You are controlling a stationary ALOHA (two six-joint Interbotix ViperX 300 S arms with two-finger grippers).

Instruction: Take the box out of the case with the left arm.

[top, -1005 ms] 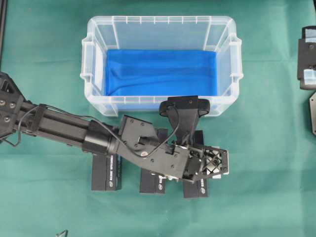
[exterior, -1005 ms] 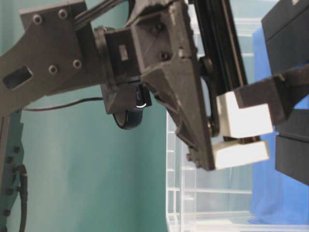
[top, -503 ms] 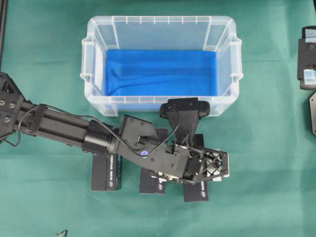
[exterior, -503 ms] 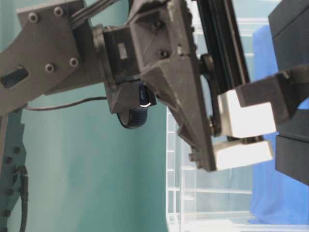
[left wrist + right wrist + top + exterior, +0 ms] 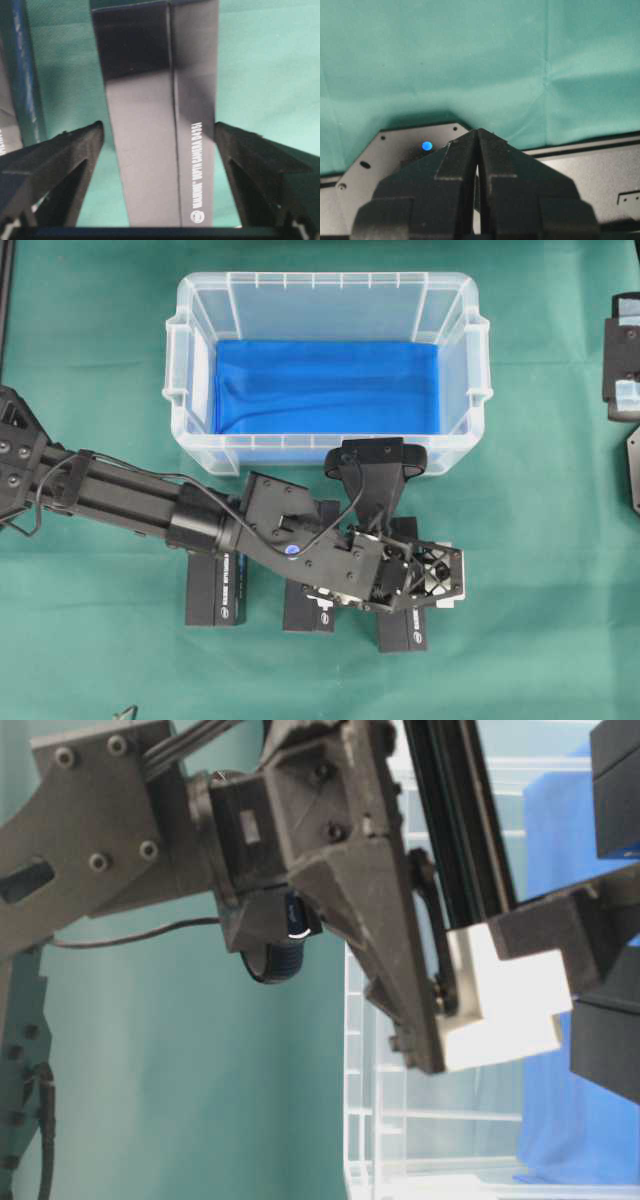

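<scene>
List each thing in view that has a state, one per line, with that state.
Case: open-topped, no box inside, only the blue sheet.
Right box: on the cloth outside the case, between open fingers, a gap on the left side only.
Left gripper: open.
Right gripper: shut, empty.

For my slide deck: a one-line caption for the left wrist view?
Left claw open astride a black box lying on the green cloth.

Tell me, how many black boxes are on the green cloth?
3, side by side in front of the case: the left box, the middle box, and the right box between the left gripper's open fingers. The arm may hide more.
</scene>
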